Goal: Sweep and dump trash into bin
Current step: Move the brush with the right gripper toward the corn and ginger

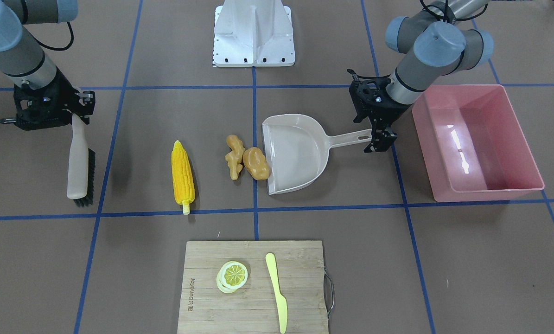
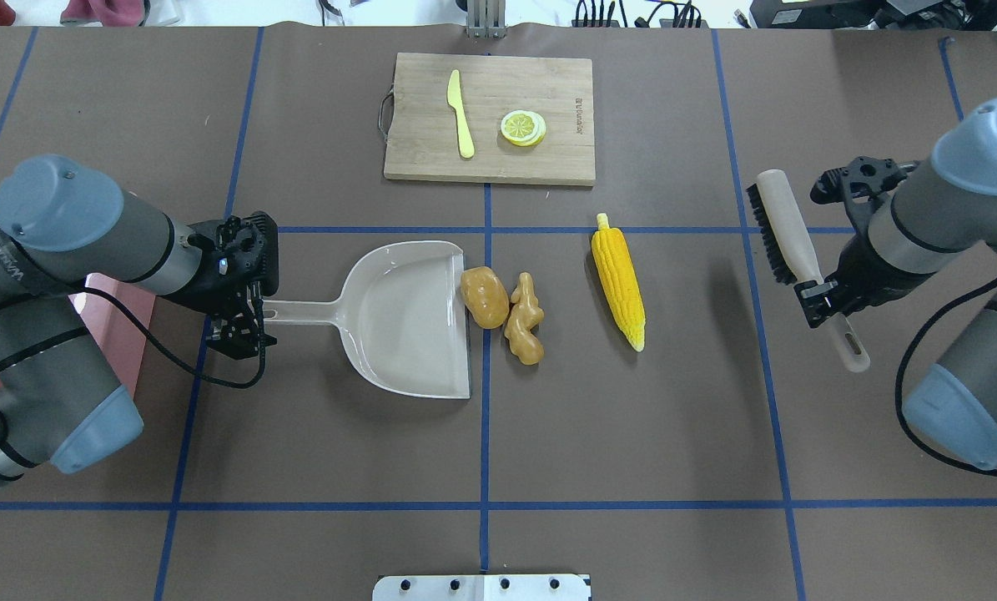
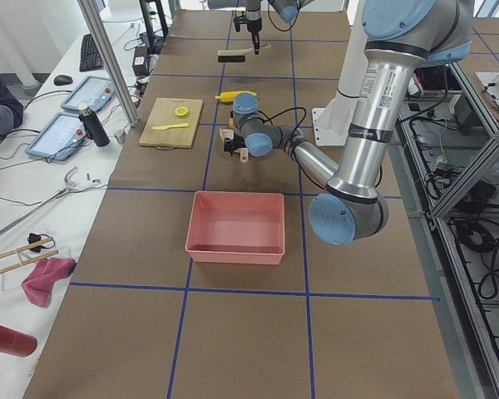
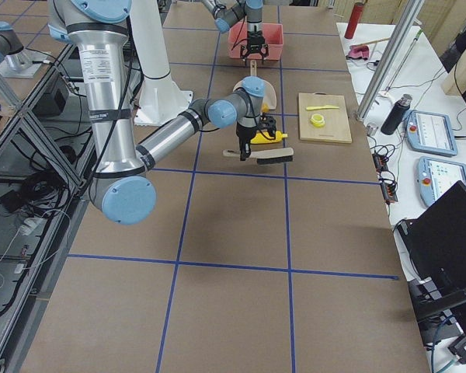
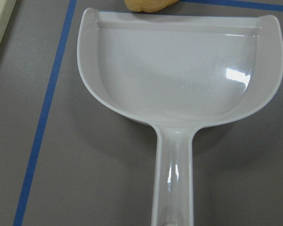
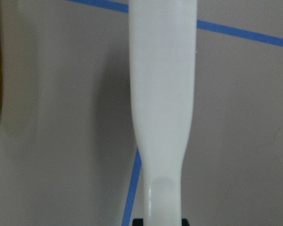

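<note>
Left claw [image 2: 252, 317] around dustpan [image 2: 406, 321]; right claw [image 2: 817, 294], brush [image 2: 786, 225].

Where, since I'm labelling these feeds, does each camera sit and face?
Front-facing: across the table, facing the robot's base; left arm on view's right, right arm opposite.
Overhead: behind the robot, looking forward and down; both arms.
Exterior left: table's end beside the pink rectangular plastic bin; left arm near.
Exterior right: opposite end; right arm near.
Left wrist: looks down the beige plastic dustpan; no body shows.
Right wrist: looks along the beige-handled bristle brush; barely any body.
Shared: front-facing and overhead both show the yellow toy corn cob, mirrored.
</note>
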